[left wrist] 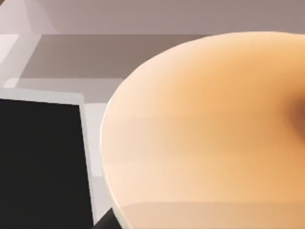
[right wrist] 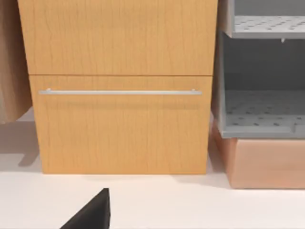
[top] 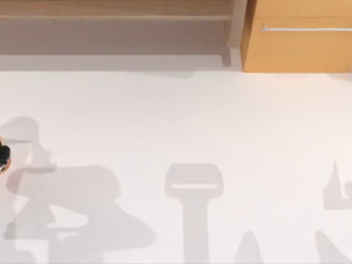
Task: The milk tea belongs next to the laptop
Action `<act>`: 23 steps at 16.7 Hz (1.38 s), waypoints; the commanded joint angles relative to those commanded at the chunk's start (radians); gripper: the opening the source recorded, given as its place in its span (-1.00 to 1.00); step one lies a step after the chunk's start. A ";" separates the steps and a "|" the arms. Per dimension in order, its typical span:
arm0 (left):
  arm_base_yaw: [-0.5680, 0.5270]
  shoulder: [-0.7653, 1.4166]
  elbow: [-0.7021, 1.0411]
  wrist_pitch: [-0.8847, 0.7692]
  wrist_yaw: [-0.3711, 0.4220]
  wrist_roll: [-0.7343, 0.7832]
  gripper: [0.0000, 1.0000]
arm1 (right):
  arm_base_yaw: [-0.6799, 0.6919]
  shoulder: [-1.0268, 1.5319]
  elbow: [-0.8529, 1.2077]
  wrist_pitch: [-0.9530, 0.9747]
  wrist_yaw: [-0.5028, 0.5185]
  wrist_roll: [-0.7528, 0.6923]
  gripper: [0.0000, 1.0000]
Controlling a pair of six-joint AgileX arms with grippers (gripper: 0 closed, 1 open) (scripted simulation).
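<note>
**A:** Where is the milk tea (left wrist: 205, 133)?

**B:** Right up against the left wrist camera. Its orange-tan side curves across most of that view. The laptop (left wrist: 38, 162) is just beside it: a black screen with a pale bezel, and a narrow strip of pale surface between the bezel's edge and the cup's edge.

**A:** Does the left gripper (left wrist: 106, 220) have hold of it?

**B:** I cannot tell. A dark sliver of it sits at the cup's lower edge, and that doesn't settle whether it grasps the cup or not. From above, a dark part of the left arm (top: 2, 157) sits at the left edge of the table (top: 176, 121).

**A:** And the right gripper (right wrist: 93, 212)?

**B:** One dark tip pokes in low over the white tabletop, facing the cabinet (right wrist: 119, 95). I cannot tell whether it is clenched or released.

**A:** How much room is there?

**B:** From above, the white top lies bare from side to side, crossed by grey shadows near the front. At the far edge, the wood cabinet with its long metal handle (right wrist: 119, 92) stands at the right. A low wooden shelf (top: 110, 16) runs along the left. In the right wrist view, a grey perforated rack (right wrist: 262, 114) stands just beside the cabinet, on a wooden base (right wrist: 267, 162).
</note>
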 joint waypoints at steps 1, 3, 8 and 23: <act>0.004 0.000 0.000 -0.002 0.004 0.001 -1.00 | 0.000 0.000 0.000 0.000 0.000 0.000 1.00; 0.004 0.000 0.000 -0.002 0.004 0.001 -1.00 | 0.000 0.000 0.000 0.000 0.000 0.000 1.00; 0.000 0.008 -0.003 0.014 0.002 0.002 -1.00 | 0.000 0.000 0.000 0.000 0.000 0.000 1.00; 0.003 0.148 -0.054 0.263 0.006 0.003 -1.00 | 0.000 0.000 0.000 0.000 0.000 0.000 1.00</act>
